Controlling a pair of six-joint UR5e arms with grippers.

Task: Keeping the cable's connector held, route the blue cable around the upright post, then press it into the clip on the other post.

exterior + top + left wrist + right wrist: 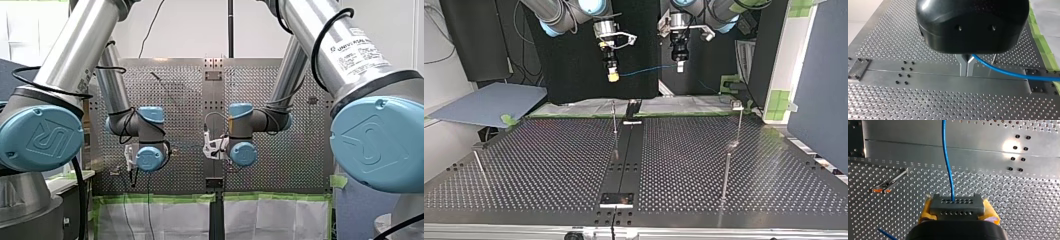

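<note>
High above the table, my right gripper (pixel 958 216) is shut with its yellow pads on the grey connector (pixel 957 207). The blue cable (pixel 947 157) leaves the connector and runs straight ahead. In the top view that gripper (pixel 613 76) hangs at the left, and the cable (pixel 644 71) spans across to my left gripper (pixel 680 66). My left gripper (pixel 967 65) has its metal fingers shut on the cable (pixel 1010 73), which trails off to one side. An upright post (pixel 614 118) stands near the table's middle. A post with an orange-marked clip (pixel 885 187) lies off to the connector's side.
A plain metal strip (pixel 628 150) runs down the middle of the perforated table (pixel 549 165). More thin posts stand at the top view's right (pixel 739 122), right front (pixel 725 172) and left (pixel 479 165). Green tape (pixel 1041 42) edges the table.
</note>
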